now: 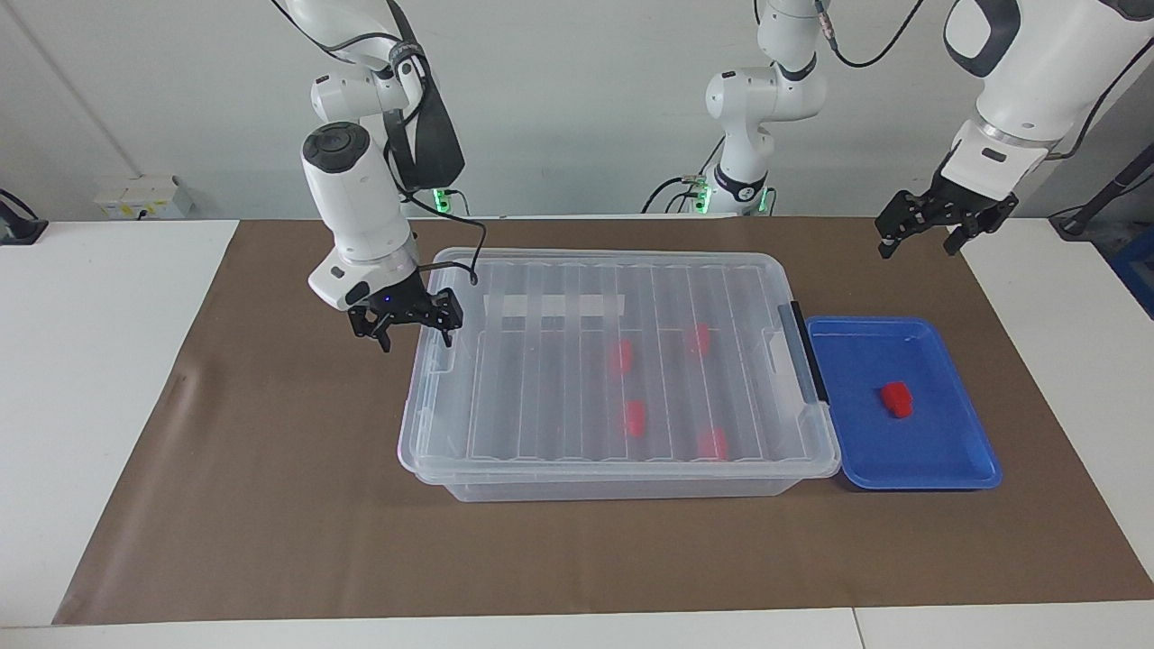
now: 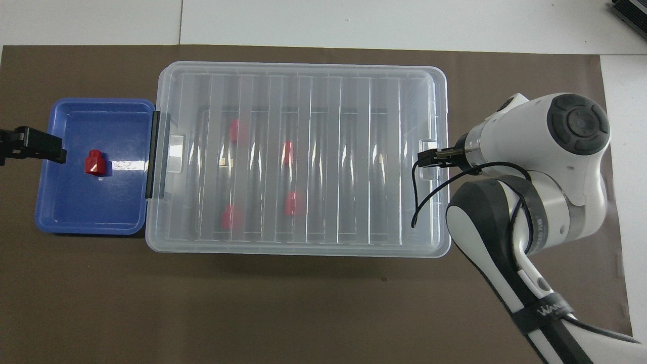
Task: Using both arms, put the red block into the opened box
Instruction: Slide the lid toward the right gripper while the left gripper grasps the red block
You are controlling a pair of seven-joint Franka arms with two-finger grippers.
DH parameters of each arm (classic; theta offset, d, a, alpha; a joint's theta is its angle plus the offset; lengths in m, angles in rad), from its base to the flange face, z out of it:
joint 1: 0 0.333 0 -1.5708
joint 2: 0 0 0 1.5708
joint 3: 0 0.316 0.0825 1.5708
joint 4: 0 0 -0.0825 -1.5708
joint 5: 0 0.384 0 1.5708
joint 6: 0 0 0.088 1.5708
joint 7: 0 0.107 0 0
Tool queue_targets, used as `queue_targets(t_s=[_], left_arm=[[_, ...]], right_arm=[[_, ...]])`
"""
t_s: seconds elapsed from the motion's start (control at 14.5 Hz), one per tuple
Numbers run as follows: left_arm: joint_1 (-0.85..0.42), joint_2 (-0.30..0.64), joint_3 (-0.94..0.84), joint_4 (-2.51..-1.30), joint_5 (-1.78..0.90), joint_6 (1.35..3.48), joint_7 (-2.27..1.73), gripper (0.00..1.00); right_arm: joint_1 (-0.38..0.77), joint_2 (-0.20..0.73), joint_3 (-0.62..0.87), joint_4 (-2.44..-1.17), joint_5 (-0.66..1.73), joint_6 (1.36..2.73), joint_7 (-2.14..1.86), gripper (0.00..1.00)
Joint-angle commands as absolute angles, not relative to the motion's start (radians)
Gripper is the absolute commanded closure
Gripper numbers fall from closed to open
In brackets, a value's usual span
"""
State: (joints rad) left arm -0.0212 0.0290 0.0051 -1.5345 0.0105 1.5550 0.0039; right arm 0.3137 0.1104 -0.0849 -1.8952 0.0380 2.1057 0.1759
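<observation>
A red block (image 1: pixel 896 399) (image 2: pixel 94 162) lies alone in a shallow blue tray (image 1: pixel 956 473) (image 2: pixel 60 222). Beside the tray stands the box (image 1: pixel 559 297) (image 2: pixel 384 76), a clear bin with its ribbed lid resting on top. Several more red blocks show through the lid. My right gripper (image 1: pixel 416 341) (image 2: pixel 433 156) hangs open just above the lid's end tab, at the right arm's end of the box, with nothing between its fingers. My left gripper (image 1: pixel 917 250) (image 2: pixel 45 149) waits open and empty in the air over the tray's outer edge.
A black latch handle (image 1: pixel 802 351) (image 2: pixel 152 154) runs along the box's end that meets the tray. A brown mat (image 1: pixel 270 505) covers the table under everything. A black cable (image 2: pixel 429 202) loops from the right wrist over the lid's corner.
</observation>
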Motion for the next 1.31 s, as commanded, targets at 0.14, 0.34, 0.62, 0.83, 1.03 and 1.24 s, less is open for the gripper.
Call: queue_targets(t_s=[0.14,0.34,0.62,0.83,1.03,1.24], left_arm=[[0.007,-0.037,0.026,-1.687,0.057,1.780,0.015,0.00],[0.095,-0.103,0.026,-1.929,0.057,2.036,0.087,0.00],[0.103,-0.017,0.026,-2.031,0.057,2.230,0.080,0.00],[0.106,0.058,0.026,-2.090,0.057,2.356,0.087,0.00],[0.129,0.067,0.026,-2.169,0.057,2.451,0.090,0.00],[0.140,0.139,0.026,-2.169,0.057,2.505,0.095,0.00]], right_arm=[[0.305,0.117,-0.081,-1.904,-0.010,2.114,0.170,0.00],[0.296,0.117,-0.081,-1.904,-0.066,2.105,0.175,0.00],[0.264,0.117,-0.083,-1.902,-0.106,2.105,0.173,0.00],[0.236,0.118,-0.083,-1.902,-0.117,2.103,0.170,0.00],[0.195,0.121,-0.083,-1.898,-0.124,2.102,0.155,0.00],[0.178,0.121,-0.083,-1.894,-0.138,2.077,0.149,0.00]])
